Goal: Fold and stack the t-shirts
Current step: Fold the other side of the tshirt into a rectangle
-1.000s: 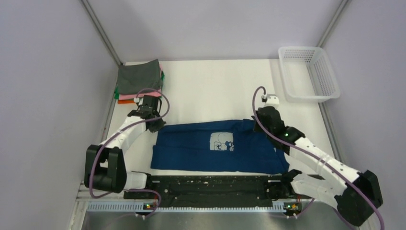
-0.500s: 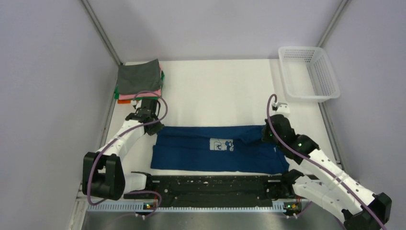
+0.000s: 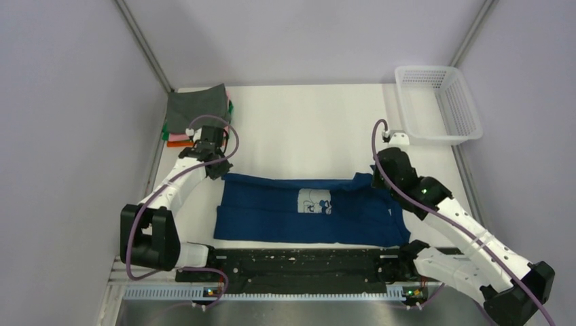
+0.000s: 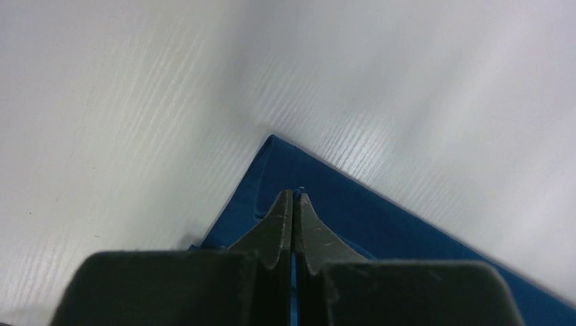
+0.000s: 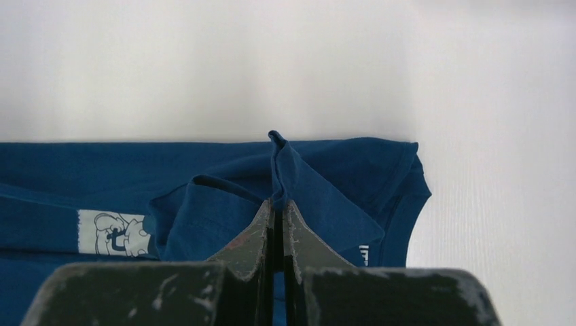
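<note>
T-shirt [image 3: 272, 217], navy, flat on table [image 3: 306, 136]: left gripper [image 4: 293, 195] pinched shut on far-left corner; right gripper [image 5: 278, 202] pinched shut on raised fold near far-right edge.

Left arm [image 3: 178, 185]: white links, black joints, bulky black shoulder block.
Right arm [image 3: 469, 236]: the same white and black, with a white wrist cap [image 3: 397, 139].
Cables [image 3: 373, 146]: purple, one looping by each wrist.
Fingers [image 4: 275, 227]: dark grey, tapered, scuffed.

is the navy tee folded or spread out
Partly folded: the navy blue t-shirt lies as a narrow band, cloth doubled over beside its white chest print.
</note>
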`<state>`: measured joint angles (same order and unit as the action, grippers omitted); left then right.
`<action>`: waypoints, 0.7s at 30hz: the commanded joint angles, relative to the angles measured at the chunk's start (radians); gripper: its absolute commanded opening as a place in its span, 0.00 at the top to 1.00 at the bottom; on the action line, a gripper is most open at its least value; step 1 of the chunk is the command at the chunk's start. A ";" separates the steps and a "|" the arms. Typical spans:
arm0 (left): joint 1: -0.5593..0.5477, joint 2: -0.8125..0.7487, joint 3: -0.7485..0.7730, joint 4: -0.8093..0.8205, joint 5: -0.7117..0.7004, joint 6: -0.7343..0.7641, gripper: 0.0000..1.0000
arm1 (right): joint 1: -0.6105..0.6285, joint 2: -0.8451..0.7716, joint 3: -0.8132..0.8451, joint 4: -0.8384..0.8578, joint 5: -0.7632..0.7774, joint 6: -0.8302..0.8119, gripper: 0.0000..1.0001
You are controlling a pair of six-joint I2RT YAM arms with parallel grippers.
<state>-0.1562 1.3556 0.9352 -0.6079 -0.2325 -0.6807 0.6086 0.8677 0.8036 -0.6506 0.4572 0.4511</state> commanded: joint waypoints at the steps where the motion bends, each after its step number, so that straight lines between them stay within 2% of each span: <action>1: -0.002 0.010 0.053 0.001 -0.011 0.017 1.00 | 0.016 0.048 0.089 0.003 0.007 -0.068 1.00; 6: 0.000 0.021 0.067 -0.008 -0.026 0.026 1.00 | 0.017 0.092 0.108 0.009 0.016 -0.073 1.00; 14: -0.001 -0.034 -0.037 0.000 -0.011 0.004 1.00 | 0.016 0.027 0.016 -0.063 -0.138 0.001 0.96; 21: -0.002 -0.081 -0.176 0.057 0.016 -0.025 0.99 | 0.028 -0.017 -0.129 -0.162 -0.311 0.245 0.92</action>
<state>-0.1562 1.3094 0.8040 -0.5964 -0.2199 -0.6838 0.6094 0.8890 0.7464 -0.7395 0.2718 0.5350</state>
